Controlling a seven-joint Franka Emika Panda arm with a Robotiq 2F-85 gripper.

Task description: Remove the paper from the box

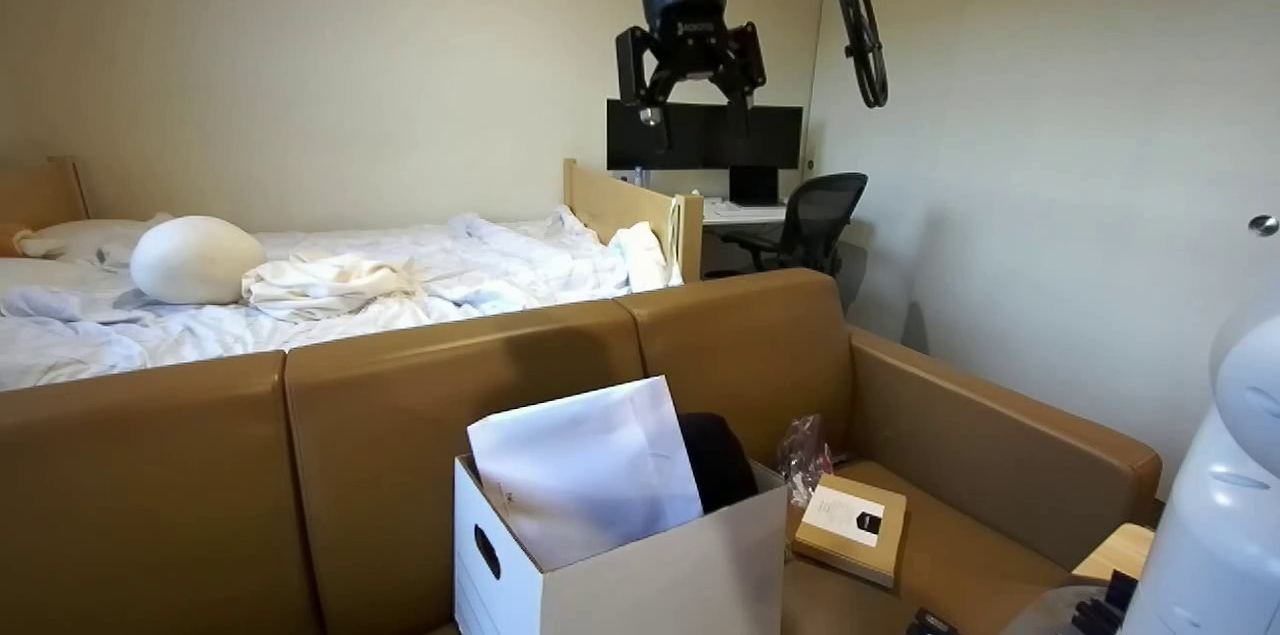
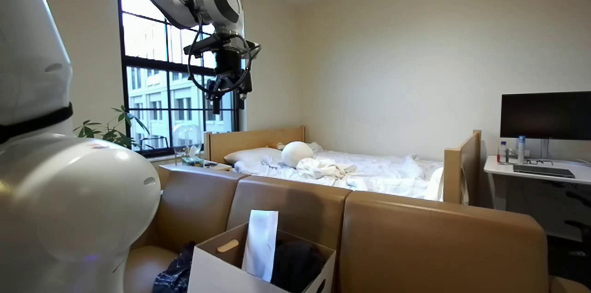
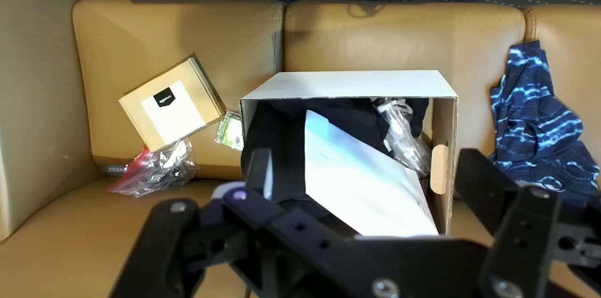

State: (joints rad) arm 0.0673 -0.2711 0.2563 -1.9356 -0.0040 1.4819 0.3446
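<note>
The paper (image 1: 590, 475) is a large white sheet standing tilted in the white box (image 1: 660, 580), its upper part above the rim. In an exterior view the paper (image 2: 261, 242) shows narrow, leaning beside dark contents (image 2: 298, 265) in the box (image 2: 217, 267). In the wrist view the paper (image 3: 357, 180) lies diagonally across the opening of the box (image 3: 347, 85); its lower end is hidden. My gripper (image 1: 698, 120) is open and empty, high above the box, also in an exterior view (image 2: 229, 106). In the wrist view its fingers (image 3: 368, 169) stand wide apart with the paper far below between them.
The box stands on a brown sofa (image 1: 450, 435) with a tall backrest. A tan package (image 3: 171, 105), a plastic bag (image 3: 159, 171) and a small green packet (image 3: 230, 130) lie beside it. Patterned blue cloth (image 3: 540, 119) lies on its opposite side. Clear plastic (image 3: 404, 133) is inside the box.
</note>
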